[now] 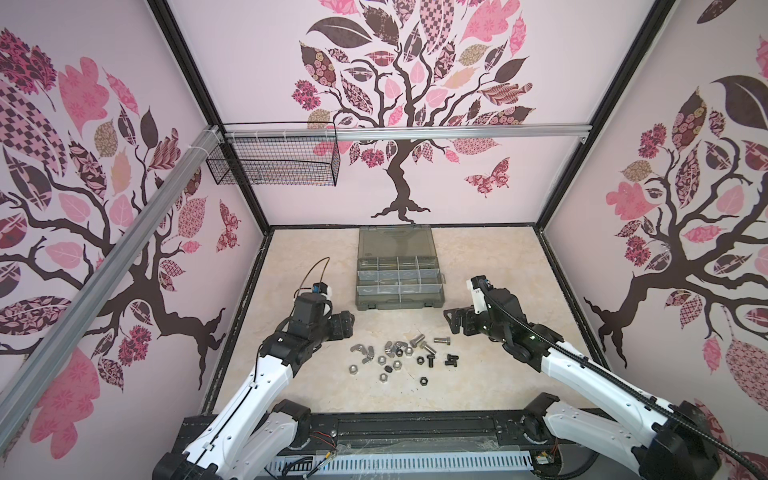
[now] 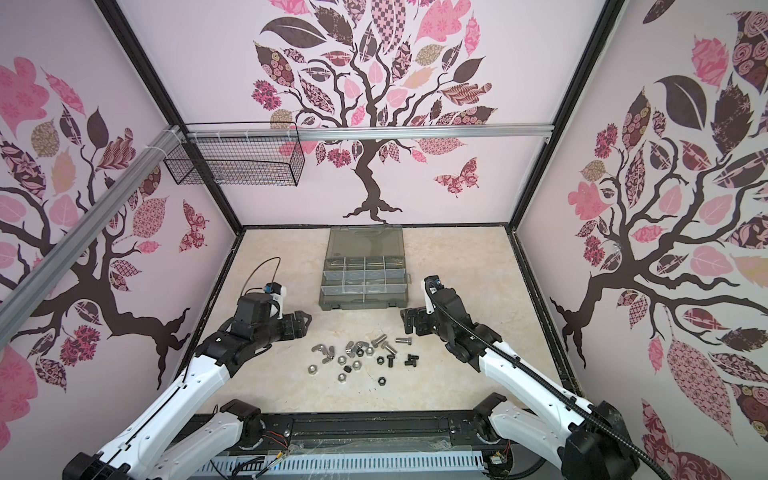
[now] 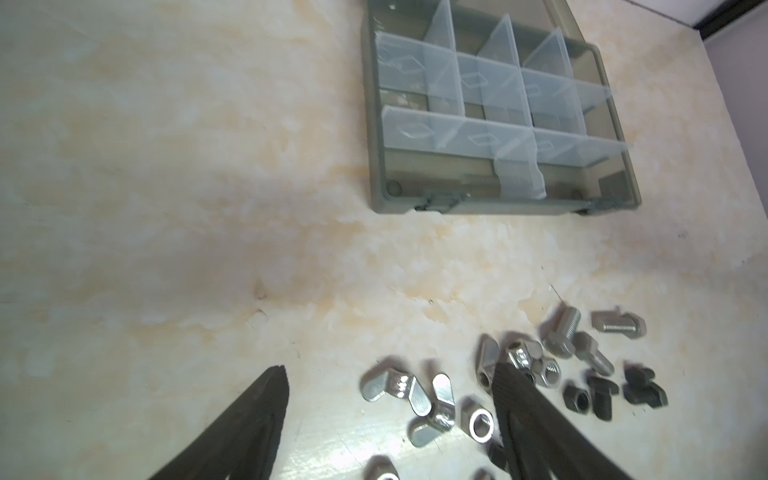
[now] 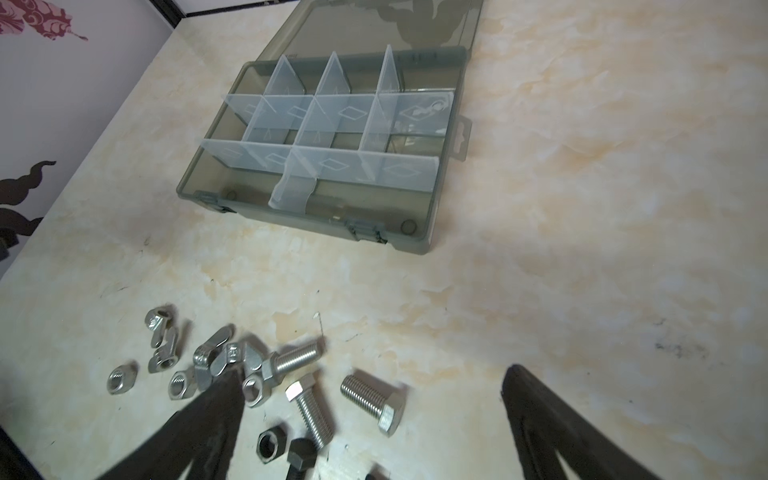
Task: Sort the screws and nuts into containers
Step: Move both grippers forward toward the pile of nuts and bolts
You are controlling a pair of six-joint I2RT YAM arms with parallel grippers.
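You have both pincers spread wide, pinching nothing. In both top views the left gripper sits left of centre and the right gripper right of centre, flanking the pile's upper edge. The nuts and screws lie loose on the table at lower centre, nuts mostly left, screws right. The containers stand open just above them, mid-frame.

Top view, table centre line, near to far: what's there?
Lone black nut → pile of nuts and screws → containers of the organiser case → open lid.
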